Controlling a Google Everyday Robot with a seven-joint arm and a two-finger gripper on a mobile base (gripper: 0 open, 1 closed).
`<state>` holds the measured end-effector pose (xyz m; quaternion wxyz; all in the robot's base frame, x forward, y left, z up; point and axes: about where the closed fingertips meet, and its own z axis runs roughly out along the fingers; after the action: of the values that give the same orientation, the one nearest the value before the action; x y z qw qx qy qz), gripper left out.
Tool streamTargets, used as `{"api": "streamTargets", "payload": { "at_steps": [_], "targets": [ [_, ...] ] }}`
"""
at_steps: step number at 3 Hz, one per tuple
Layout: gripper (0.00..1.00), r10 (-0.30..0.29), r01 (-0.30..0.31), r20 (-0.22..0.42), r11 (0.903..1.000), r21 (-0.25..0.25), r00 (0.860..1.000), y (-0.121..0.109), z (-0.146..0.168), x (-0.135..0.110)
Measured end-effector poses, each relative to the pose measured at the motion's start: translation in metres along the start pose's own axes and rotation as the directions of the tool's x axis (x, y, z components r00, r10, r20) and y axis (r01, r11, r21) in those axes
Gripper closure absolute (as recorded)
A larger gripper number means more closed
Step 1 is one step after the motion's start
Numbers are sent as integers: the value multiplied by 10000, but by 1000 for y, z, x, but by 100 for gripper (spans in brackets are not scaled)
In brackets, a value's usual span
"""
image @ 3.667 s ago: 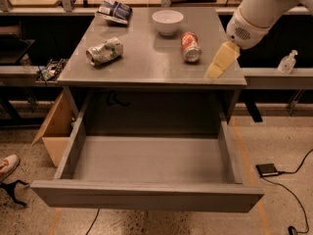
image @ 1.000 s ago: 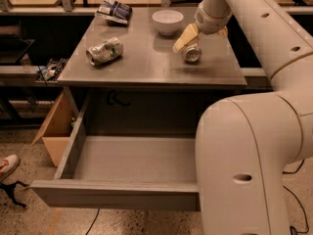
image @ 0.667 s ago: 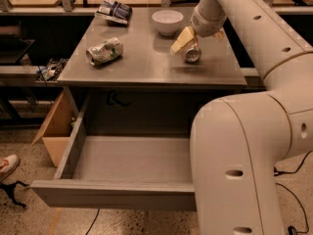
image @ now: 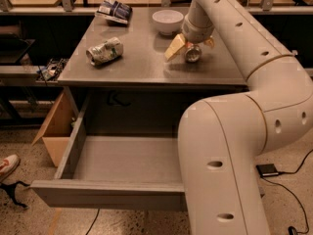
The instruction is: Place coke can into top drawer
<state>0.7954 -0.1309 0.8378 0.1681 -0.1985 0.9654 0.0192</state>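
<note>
We see our tool [image: 190, 49] spread wide astride the coke can [image: 192, 56] toward the worktop's [image: 137, 67] right edge; the top drawer [image: 107, 192] stands pulled out below.

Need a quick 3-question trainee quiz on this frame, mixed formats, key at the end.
1. True or false: the top drawer is shut.
2. The gripper is: A) inside the top drawer, B) at the coke can on the cabinet top, C) over the floor.
3. Which object lies on its side to the left of the coke can?
Key: 1 false, it stands open. 2 B. 3 the dented silver-green can.
</note>
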Motion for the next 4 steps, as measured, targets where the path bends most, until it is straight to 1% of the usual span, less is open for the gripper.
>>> {"api": "streamTargets", "payload": {
  "at_steps": [1,2,4],
  "targets": [
    [25,53,-53,-146,10000,-4,9999,1,10,0],
    [47,-179,177,-161,9998,-102,9997,5,12,-1],
    [94,-180,179,-160,9998,-106,9997,5,3,-3]
  ]
}}
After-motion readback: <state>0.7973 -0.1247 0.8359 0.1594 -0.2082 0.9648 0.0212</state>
